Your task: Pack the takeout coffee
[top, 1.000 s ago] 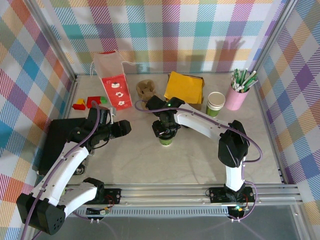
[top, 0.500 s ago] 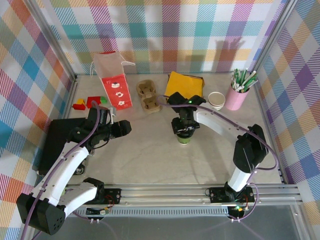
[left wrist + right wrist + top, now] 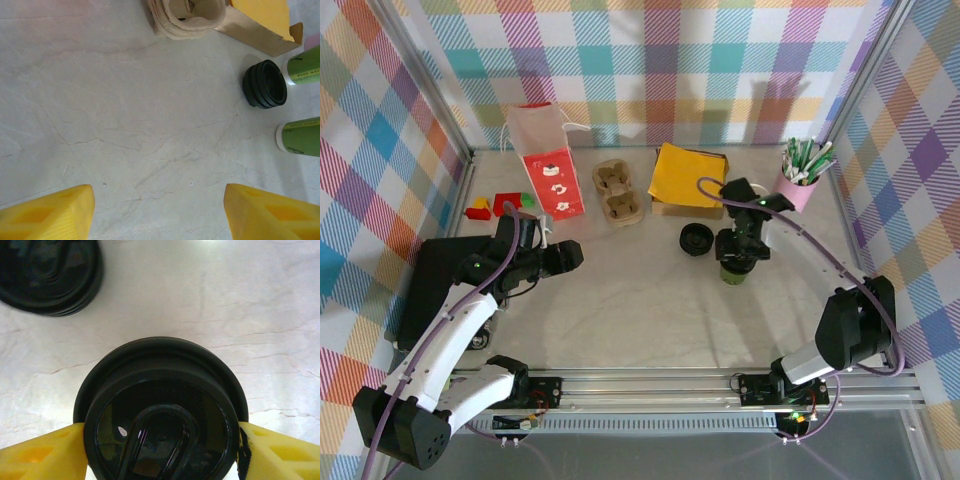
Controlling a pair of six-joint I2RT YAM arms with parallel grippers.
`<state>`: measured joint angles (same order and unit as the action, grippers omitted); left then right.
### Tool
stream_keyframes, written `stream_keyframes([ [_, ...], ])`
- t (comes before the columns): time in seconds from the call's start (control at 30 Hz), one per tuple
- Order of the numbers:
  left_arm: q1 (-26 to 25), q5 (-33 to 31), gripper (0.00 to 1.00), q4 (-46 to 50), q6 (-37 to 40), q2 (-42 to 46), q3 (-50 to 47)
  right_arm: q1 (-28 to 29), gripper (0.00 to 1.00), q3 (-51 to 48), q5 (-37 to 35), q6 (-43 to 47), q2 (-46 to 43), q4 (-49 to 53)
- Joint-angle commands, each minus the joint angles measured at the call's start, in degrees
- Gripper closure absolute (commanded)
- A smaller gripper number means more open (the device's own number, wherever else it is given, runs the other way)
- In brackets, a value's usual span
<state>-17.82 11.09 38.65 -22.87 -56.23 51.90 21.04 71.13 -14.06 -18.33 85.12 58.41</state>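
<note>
Marble tabletop [image 3: 620,320], plaid walls. Left gripper [image 3: 159,212], 9 o'clock: jaws apart, empty. Right gripper [image 3: 740,256], 3 o'clock: clamped on the lidded takeout coffee [image 3: 734,272]. Cup carrier [image 3: 618,190], 12 o'clock: I logged it unfilled. Lidding looked done and packing remained.

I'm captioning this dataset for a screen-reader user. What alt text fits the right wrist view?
The takeout coffee, seen from straight above as a glossy black lid, sits gripped between the right gripper's two yellow fingers. Another black lid, blurred, lies at the upper left on the pale marbled table.
</note>
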Motion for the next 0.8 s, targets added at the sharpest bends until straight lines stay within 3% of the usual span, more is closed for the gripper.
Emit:
stream_keyframes([
  [0.0,0.36,1.21,0.31,-0.85,0.6,-0.2,1.82,-4.02,0.3,-1.34,0.95,2.78,-2.3,-1.98],
  [0.4,0.33,1.56,0.31,-1.23,0.64,-0.9,1.86,-18.55,0.3,-1.48,3.9,5.66,-0.96,-7.33],
  [0.77,0.33,1.39,0.31,-0.95,0.88,-1.15,1.89,-26.28,0.29,2.74,4.25,7.27,4.0,-9.19],
])
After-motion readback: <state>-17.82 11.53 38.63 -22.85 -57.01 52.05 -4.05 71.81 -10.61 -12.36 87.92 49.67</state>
